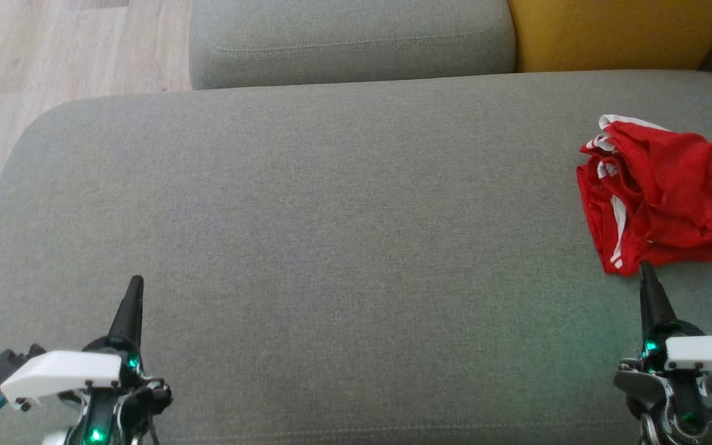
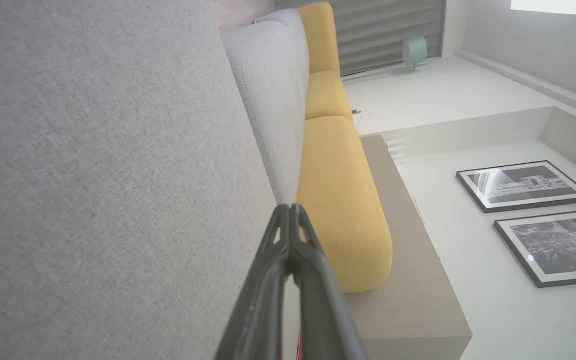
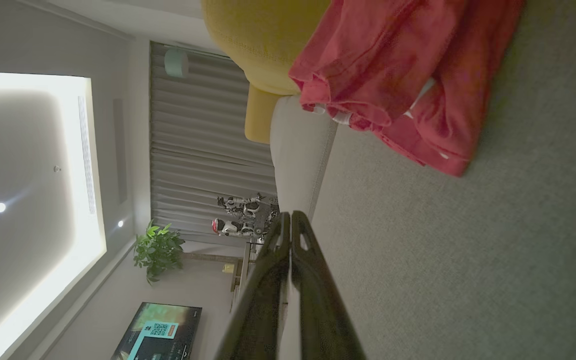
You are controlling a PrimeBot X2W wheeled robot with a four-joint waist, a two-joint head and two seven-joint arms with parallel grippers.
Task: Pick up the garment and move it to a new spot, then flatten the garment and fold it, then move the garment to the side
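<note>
So here's where we're at: the somewhat wrinkled red garment with white trim (image 1: 665, 191) is folded into a compact bundle on the far right side of the wide grey fabric sofa seat (image 1: 331, 216), partly running off the right edge of our head view. It's not spread out, but folded in layers, with some dark lettering on the right side.

Our right gripper (image 1: 645, 272) sits at the lower right with its two dark fingers pressed together, empty, pointing at the garment's near edge. In the right wrist view the fingertips (image 3: 290, 216) meet, and a strip of bare cushion lies between them and the red cloth (image 3: 398, 75).

Our left gripper (image 1: 135, 290) is at the lower left over bare cushion, well apart from the garment, fingers also pressed together with nothing between them (image 2: 293, 210).

Behind the seat there's a grey back cushion (image 1: 350, 37) and a mustard yellow cushion (image 1: 609, 31), with pale wooden floor (image 1: 53, 49) to the left.
</note>
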